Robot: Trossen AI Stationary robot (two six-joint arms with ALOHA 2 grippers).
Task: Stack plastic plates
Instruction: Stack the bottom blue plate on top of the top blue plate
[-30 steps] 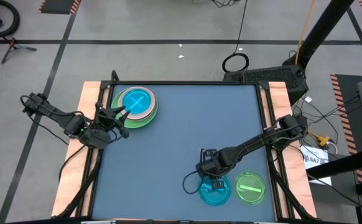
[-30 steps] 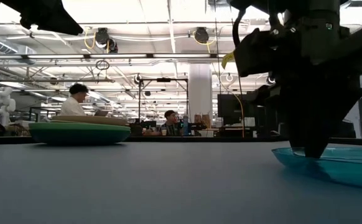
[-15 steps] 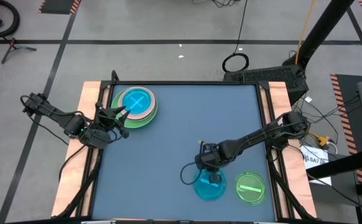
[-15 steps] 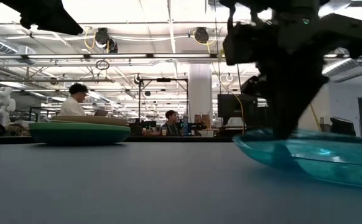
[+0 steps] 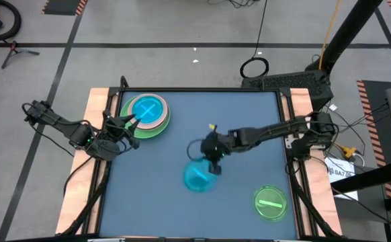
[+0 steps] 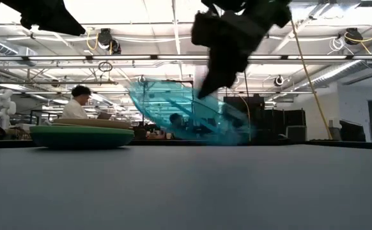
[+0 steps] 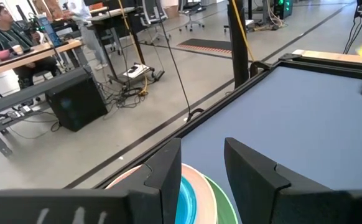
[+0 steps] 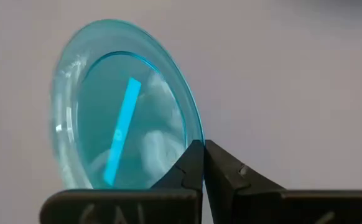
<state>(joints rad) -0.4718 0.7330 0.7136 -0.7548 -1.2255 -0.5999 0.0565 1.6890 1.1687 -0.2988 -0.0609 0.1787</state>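
A stack of plates (image 5: pixel 146 114) sits at the table's far-left corner: green at the bottom, pink above, a translucent blue one on top; it also shows as the stack (image 6: pixel 82 135) in the low view. My right gripper (image 5: pixel 213 163) is shut on a second translucent blue plate (image 5: pixel 198 177) near the table's middle. A lime plate (image 5: pixel 271 204) lies flat near the right near corner. My left gripper (image 5: pixel 129 122) hovers open at the stack's near-left side. My right gripper pinches the blue plate's rim (image 8: pixel 197 138) between its two fingers, one on each face. The plate is lifted clear of the table and tilted steeply (image 6: pixel 186 115), hanging down and away from the fingers.
The blue table top (image 5: pixel 249 121) has black rails at its edges and wooden side boards (image 5: pixel 95 107). In the low view, people sit at desks in the room beyond the table.
My right gripper has moved from the near right part of the table, beside the lime plate, up and toward the table's middle and the stack. The blue plate has been lifted off the table and tipped from lying flat to a steep tilt.
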